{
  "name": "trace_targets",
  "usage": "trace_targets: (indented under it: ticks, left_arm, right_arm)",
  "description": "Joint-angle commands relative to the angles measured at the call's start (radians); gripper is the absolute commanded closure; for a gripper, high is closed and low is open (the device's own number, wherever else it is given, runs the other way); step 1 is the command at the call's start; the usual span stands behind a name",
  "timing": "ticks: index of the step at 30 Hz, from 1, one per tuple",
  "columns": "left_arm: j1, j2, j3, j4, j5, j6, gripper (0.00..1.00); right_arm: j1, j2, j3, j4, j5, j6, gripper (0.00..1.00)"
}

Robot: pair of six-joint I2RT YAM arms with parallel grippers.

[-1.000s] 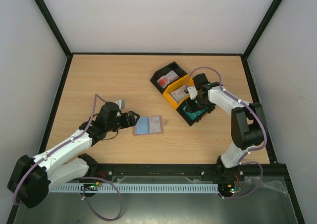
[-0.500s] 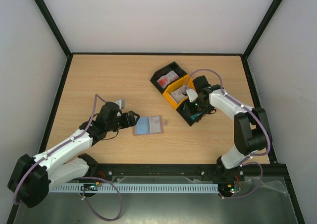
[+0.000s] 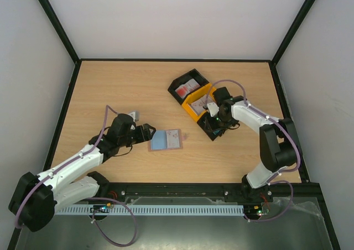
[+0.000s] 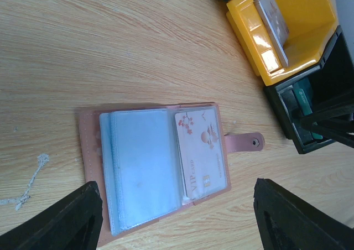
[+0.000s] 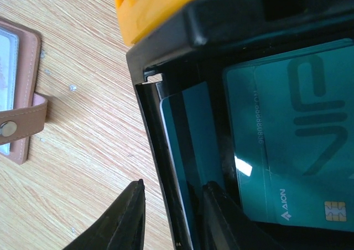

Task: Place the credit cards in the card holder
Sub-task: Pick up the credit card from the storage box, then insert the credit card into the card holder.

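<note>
The card holder (image 3: 165, 140) lies open on the table, brown outside with blue-grey clear sleeves. In the left wrist view the holder (image 4: 138, 167) has a white card with red marks (image 4: 202, 150) in its right sleeve. My left gripper (image 3: 148, 133) is open and empty just left of it, with its fingers (image 4: 66, 222) wide apart. My right gripper (image 3: 213, 123) is down at the near black tray (image 3: 209, 133). Its fingers (image 5: 133, 217) straddle the tray's left wall (image 5: 155, 150) and an upright teal card (image 5: 185, 145), not closed. A second teal card (image 5: 293, 139) lies flat inside.
A yellow tray (image 3: 194, 110) holding a pale card (image 4: 271, 17) sits beside the near black tray. A far black tray (image 3: 180, 81) holds white cards with red marks (image 3: 187, 87). The holder's snap strap (image 5: 16, 128) lies close to the tray's left side.
My right gripper has shifted toward me within the near black tray, to its left wall. The left arm and the card holder have not moved.
</note>
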Motion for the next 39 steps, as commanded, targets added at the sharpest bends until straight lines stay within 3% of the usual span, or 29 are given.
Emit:
trace_targets:
  ticks: [1, 5, 11, 21, 26, 30, 32, 39]
  left_arm:
    - [0.0, -0.004, 0.004, 0.004, -0.012, -0.002, 0.24]
    - [0.002, -0.005, 0.005, 0.007, -0.012, -0.004, 0.25]
    - [-0.003, -0.046, 0.005, 0.016, -0.021, 0.002, 0.25]
    - [-0.009, -0.059, 0.009, 0.037, -0.008, -0.006, 0.24]
    - [-0.015, -0.095, 0.018, 0.086, 0.017, 0.001, 0.21]
    - [-0.016, -0.129, 0.033, 0.132, 0.089, 0.009, 0.07]
    - [-0.017, -0.133, 0.057, 0.127, 0.128, 0.009, 0.01]
    - [-0.017, -0.149, 0.098, 0.149, 0.251, -0.053, 0.0]
  right_arm:
    - [0.009, 0.023, 0.012, -0.026, 0.022, 0.017, 0.74]
    - [0.015, 0.008, 0.026, -0.019, 0.041, 0.02, 0.87]
    - [0.016, -0.08, 0.018, 0.001, 0.07, 0.021, 0.98]
    - [0.015, -0.273, 0.001, 0.038, 0.179, 0.047, 0.98]
    - [0.015, -0.388, 0.007, 0.079, 0.103, 0.12, 0.98]
    - [0.016, -0.455, -0.015, 0.206, -0.017, 0.331, 0.98]
    - [0.016, -0.483, -0.032, 0.287, -0.068, 0.517, 0.98]
    - [0.03, -0.594, -0.286, 0.74, -0.2, 1.244, 0.98]
